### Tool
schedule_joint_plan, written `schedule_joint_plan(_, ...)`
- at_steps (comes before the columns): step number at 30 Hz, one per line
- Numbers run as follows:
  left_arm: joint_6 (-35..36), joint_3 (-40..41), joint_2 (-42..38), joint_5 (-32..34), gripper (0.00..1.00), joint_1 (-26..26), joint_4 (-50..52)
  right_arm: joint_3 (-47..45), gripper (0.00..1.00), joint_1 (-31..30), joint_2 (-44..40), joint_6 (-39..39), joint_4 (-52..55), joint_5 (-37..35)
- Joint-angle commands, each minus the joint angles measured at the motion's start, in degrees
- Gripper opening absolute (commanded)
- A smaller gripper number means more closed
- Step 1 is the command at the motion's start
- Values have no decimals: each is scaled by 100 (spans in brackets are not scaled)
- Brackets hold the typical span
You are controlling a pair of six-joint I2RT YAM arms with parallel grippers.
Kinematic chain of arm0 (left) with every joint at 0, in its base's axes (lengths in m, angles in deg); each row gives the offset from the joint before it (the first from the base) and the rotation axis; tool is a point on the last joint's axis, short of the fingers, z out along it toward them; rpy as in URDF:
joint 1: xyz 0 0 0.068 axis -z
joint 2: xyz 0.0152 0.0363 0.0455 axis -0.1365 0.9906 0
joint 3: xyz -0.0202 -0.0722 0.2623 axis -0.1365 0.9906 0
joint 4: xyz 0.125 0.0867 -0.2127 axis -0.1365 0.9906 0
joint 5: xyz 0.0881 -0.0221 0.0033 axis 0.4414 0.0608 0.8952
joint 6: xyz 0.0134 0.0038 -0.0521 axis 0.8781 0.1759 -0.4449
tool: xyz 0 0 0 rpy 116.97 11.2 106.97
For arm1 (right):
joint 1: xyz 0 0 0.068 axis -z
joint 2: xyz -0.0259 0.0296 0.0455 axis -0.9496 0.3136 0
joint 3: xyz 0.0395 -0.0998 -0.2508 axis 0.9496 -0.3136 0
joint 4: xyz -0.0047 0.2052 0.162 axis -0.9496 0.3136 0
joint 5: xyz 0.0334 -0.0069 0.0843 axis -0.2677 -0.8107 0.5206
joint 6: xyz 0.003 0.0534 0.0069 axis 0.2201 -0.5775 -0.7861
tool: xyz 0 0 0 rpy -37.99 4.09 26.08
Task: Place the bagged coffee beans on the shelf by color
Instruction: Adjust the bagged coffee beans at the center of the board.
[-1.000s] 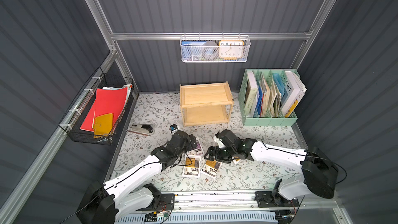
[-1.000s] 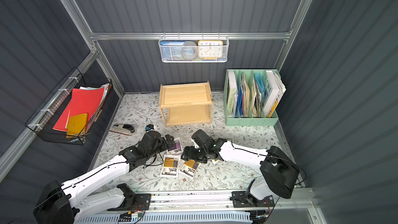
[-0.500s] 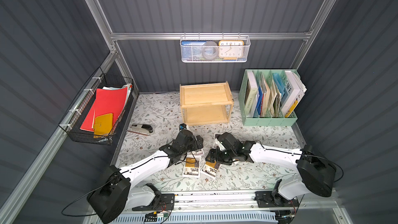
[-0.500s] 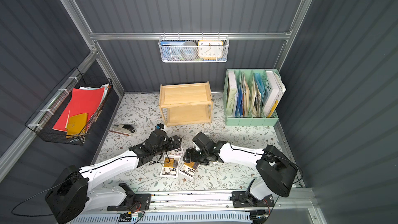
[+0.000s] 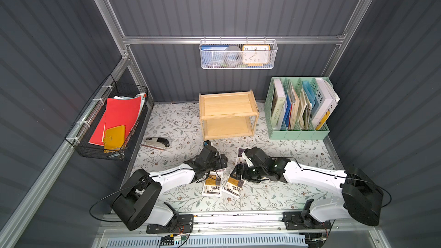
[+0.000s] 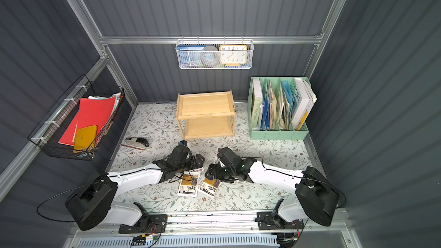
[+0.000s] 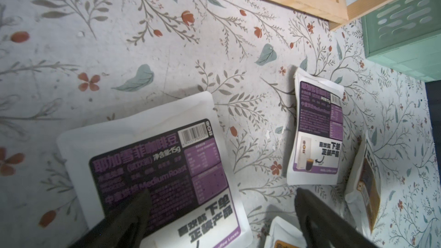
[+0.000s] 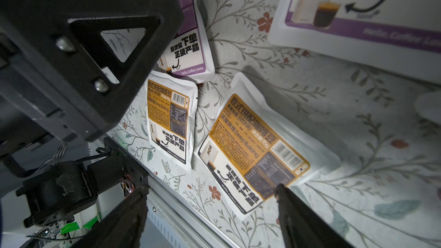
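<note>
The left gripper (image 7: 222,213) is hanging with its jaws apart over a purple pouch (image 7: 164,170) lying flat beneath it, one fingertip (image 7: 140,201) covering the label reading "Medium Roast"; a second purple pouch (image 7: 316,134) is lying just beyond the other finger. The right gripper (image 8: 210,211) is also standing wide apart, holding nothing, just above a yellow-orange pouch (image 8: 253,149) printed "Deep Baking" and "Hello, Coffee Lover.", with another yellow-orange pouch (image 8: 170,120) beside it. The wooden shelf (image 5: 228,115) is sitting bare, well beyond both grippers.
</note>
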Motion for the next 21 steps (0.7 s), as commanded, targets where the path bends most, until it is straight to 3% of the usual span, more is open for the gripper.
schedule_joint_plan(1, 102, -75, 231, -4, 100, 9, -30, -124, 88, 5, -145, -65, 175, -113)
schedule_joint_plan(14, 726, -904, 1273, 322, 100, -327, -215, -367, 88, 5, -392, -131, 246, -61)
schedule_joint_plan(21, 1149, -1535, 971, 346, 100, -422, 279, -691, 88, -4, -565, -295, 213, 22)
